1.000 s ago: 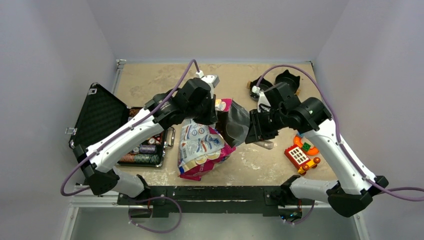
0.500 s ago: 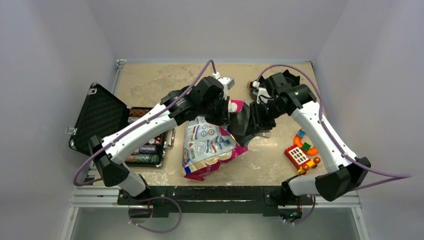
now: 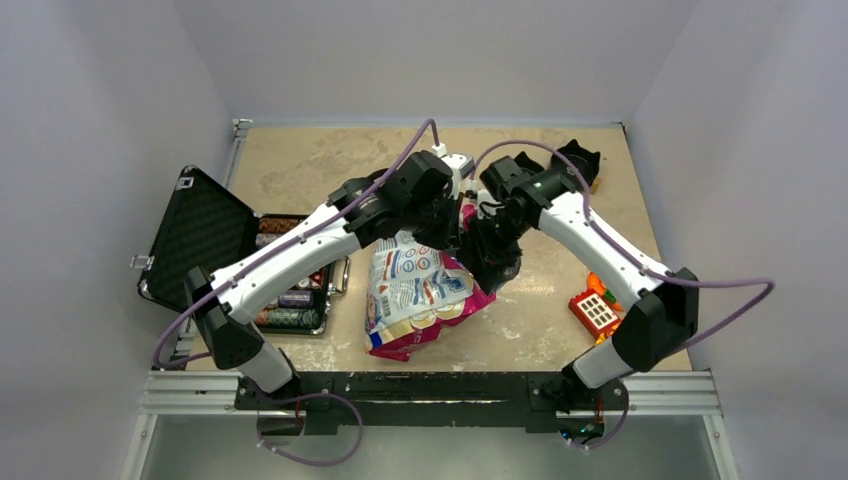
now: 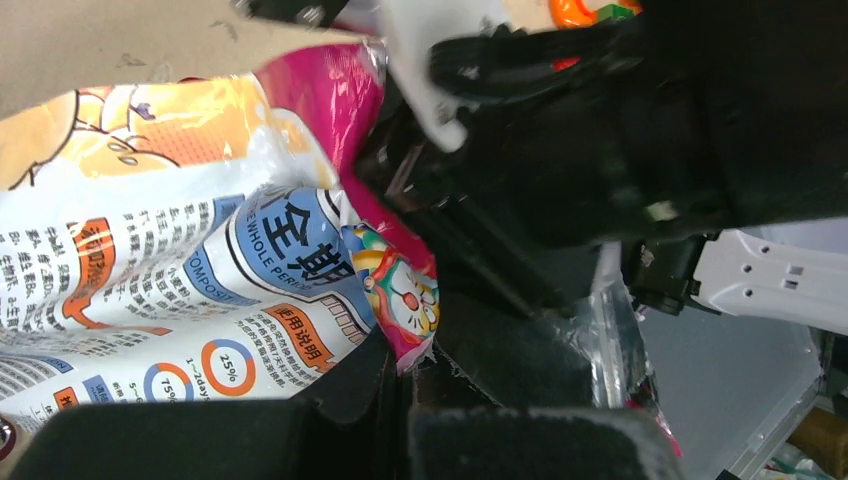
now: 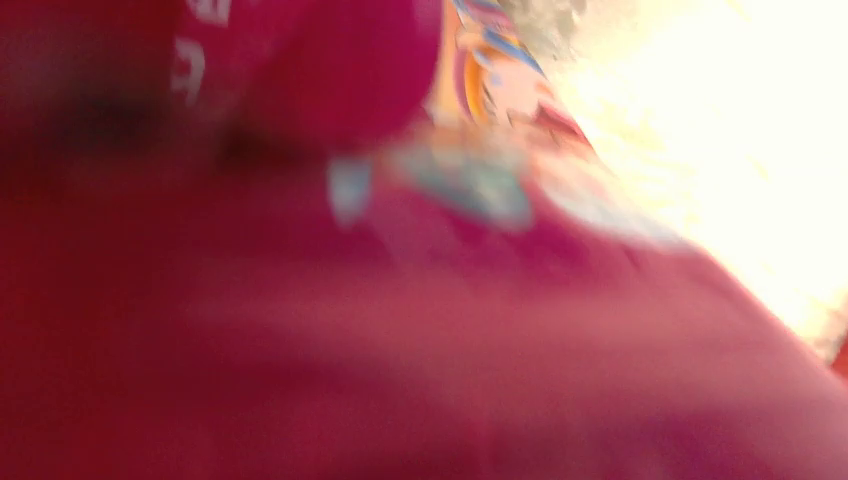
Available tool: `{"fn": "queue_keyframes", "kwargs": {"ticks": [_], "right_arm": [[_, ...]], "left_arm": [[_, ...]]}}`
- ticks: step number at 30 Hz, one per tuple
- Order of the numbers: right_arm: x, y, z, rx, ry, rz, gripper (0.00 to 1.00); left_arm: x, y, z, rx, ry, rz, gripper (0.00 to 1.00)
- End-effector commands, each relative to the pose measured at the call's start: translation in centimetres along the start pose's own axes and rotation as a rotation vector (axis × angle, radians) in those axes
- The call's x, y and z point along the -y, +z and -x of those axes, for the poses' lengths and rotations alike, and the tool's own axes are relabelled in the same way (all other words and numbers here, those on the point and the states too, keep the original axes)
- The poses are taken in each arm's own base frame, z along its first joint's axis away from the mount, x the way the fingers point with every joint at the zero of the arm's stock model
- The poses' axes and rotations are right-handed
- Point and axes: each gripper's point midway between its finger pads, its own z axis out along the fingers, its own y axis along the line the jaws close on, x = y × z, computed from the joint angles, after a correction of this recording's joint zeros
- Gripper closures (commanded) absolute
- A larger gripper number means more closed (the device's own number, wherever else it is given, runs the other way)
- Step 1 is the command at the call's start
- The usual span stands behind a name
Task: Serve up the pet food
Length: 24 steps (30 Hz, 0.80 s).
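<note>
Pet food bag, one; case, one

The left arm and the right arm share one build: glossy white tubular links between chunky, rounded black joints. A purple cable runs along each arm, looping free of the shell toward 6 o'clock. Up close, a white shell shows small dark screw holes, and the left end effector is matte black

pet food bag printed "全期", "WHOLE PERI…", "使用说明", "25%", "75%", "1~2days"
</note>
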Motion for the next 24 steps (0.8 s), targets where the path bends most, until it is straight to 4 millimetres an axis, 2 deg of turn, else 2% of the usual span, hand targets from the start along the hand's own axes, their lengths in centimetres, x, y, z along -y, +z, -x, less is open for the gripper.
{"fn": "queue_keyframes", "kwargs": {"ticks": [1,3,6,9,12,17,21,24], "right_arm": [[-3.6,4.5,2.7,0.028,-0.061,0.169,1.0],[-6.4,3.7,2.5,0.045,-0.079,0.349,1.0],[-9.0,-0.9,2.8,0.14,-0.092,0.611,1.0],[-9.9,-6.3,2.2,0.231,-0.137,0.814,1.0],[-9.4,-8.9,0.5,0.268,-0.145,0.858,1.0],[-6.1,-8.3,-1.0,0.286,-0.028,0.825,1.0],[-5.4,-7.2,-1.6,0.282,0.002,0.814,1.0],[-5.2,-7.5,-1.2,0.304,0.022,0.815,1.0]], "left_arm": [[7.2,-2.9,6.7,0.217,0.03,-0.259,1.0],[6.8,-2.9,6.6,0.214,0.027,-0.244,1.0],[6.5,-3.8,6.8,0.241,0.04,-0.234,1.0],[5.8,-5.3,7.2,0.306,0.061,-0.215,1.0],[4.7,-7.5,7.7,0.388,0.074,-0.176,1.0],[2.5,-10.6,7.9,0.49,0.093,-0.095,1.0],[1.6,-11.3,7.4,0.512,0.081,-0.076,1.0],[1.3,-11.3,6.9,0.502,0.078,-0.066,1.0]]}}
